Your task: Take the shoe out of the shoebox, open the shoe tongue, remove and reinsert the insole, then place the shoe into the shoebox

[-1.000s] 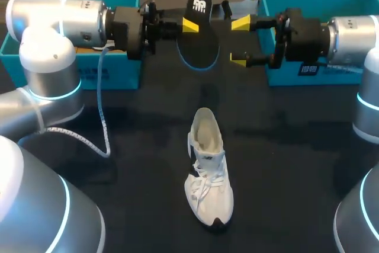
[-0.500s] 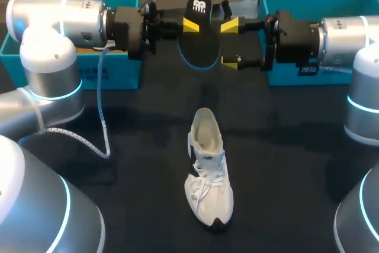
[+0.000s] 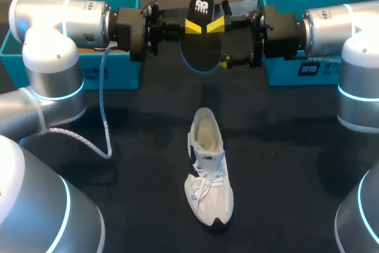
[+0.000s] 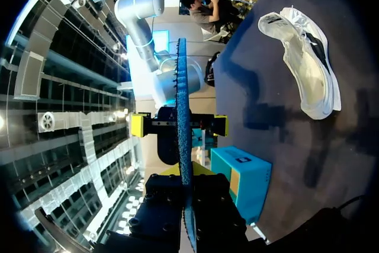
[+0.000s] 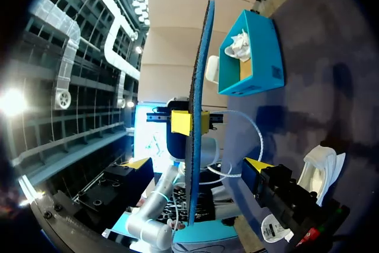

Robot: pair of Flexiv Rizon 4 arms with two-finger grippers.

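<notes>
Head view, black insole point(image 3: 201, 48) blue-edged, white heel logo, white laced shoe point(image 3: 208, 170)

The flat black insole point(image 3: 200, 45) presented a rough, blue, studded underside. The white lace-up shoe point(image 3: 208, 170) was matt cloth with cord laces. The black desk point(image 3: 296, 146) was matt. The silver arm casings point(image 3: 59, 19) were smooth and semi-gloss.
</notes>
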